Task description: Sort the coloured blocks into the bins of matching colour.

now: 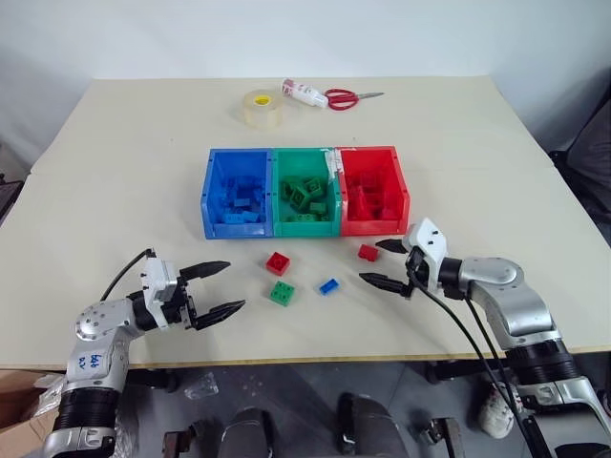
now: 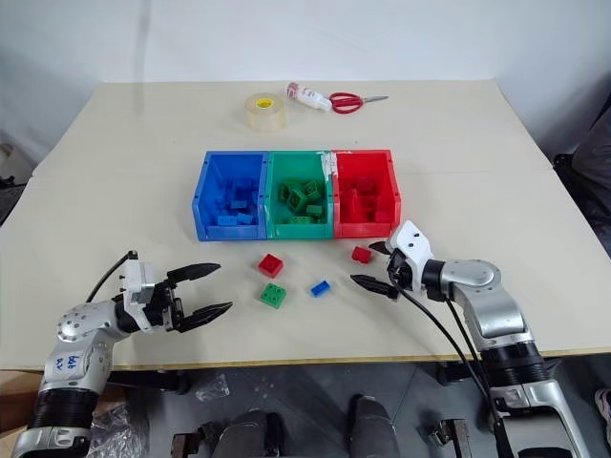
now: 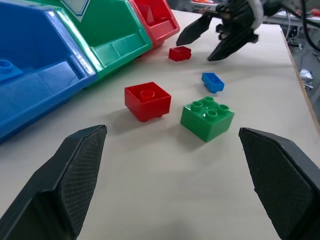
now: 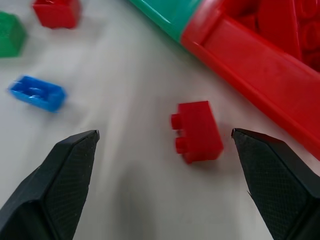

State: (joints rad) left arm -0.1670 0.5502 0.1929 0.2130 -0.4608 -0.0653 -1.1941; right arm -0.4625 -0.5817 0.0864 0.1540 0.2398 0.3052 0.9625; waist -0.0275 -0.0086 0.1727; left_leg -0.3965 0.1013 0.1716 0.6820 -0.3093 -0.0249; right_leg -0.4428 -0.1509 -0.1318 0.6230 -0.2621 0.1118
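Two black, cross-hatched fingers (image 4: 55, 185) of the right hand (image 4: 165, 182) stand wide apart with nothing between them but the pale, matte desk (image 4: 130, 100). Ahead of the gap, nearer one finger, a small red studded plastic brick (image 4: 199, 131) lies on its side on the desk, its studs facing sideways. Just beyond it runs the front wall of the red plastic storage bin (image 4: 260, 65), with red bricks inside, and joined to that the edge of the green plastic bin (image 4: 167, 15). Farther off across the desk lie a small blue rectangular plastic brick (image 4: 37, 93), a green plastic brick (image 4: 10, 34) and another red square plastic brick (image 4: 56, 12), all apart from one another.
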